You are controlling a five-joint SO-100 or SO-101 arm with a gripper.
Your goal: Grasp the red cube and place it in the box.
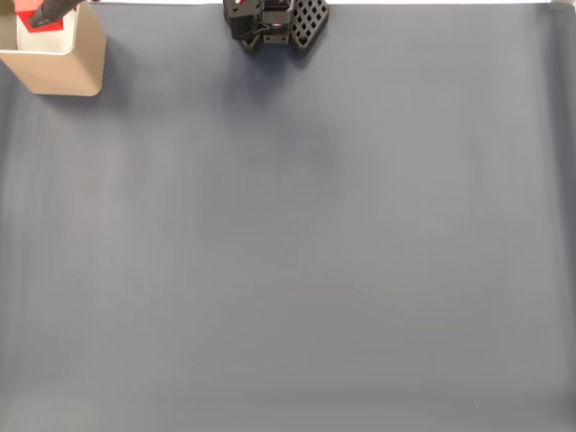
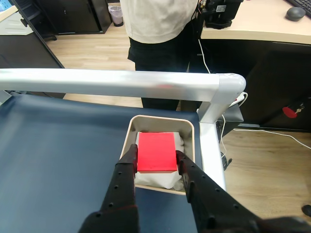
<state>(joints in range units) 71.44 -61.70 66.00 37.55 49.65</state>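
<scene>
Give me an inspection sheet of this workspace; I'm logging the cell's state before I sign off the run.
Surface: dark blue-grey mat, bordered by a silver metal rail in the wrist view.
Job's things: red cube held over the open top of the box, above its white lining; the box sits at the mat's corner.
Clutter: nothing seen on the mat.
Gripper: gripper closed on the red cube, one finger on each side.
Cables: white cables on the wooden floor beyond the rail.
Surroundings: arm base at the mat's far edge; a person standing behind the rail; a desk.
</scene>
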